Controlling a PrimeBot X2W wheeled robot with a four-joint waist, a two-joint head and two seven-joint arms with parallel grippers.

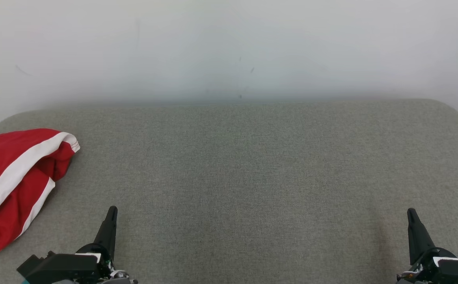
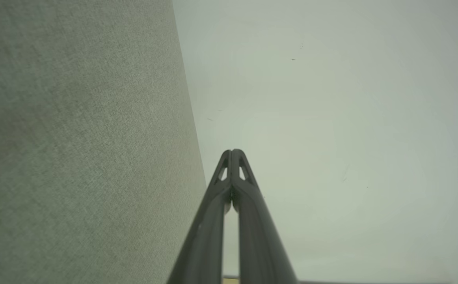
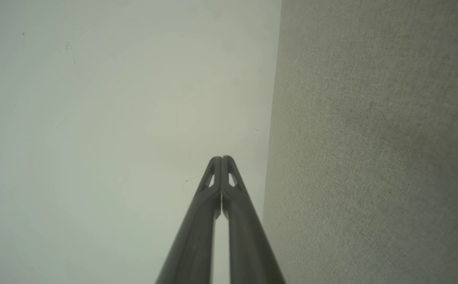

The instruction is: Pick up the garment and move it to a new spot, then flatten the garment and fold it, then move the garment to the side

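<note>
Both sets of jaws are pressed together with nothing in them: left gripper [image 1: 112, 211] low on the left, right gripper [image 1: 410, 213] low on the right. One garment [image 1: 14, 181], red with white stripes, lies bunched at the grey cushion's [image 1: 252, 177] far left edge, well apart from both grippers. One pale wall [image 1: 229, 47] behind.
</note>
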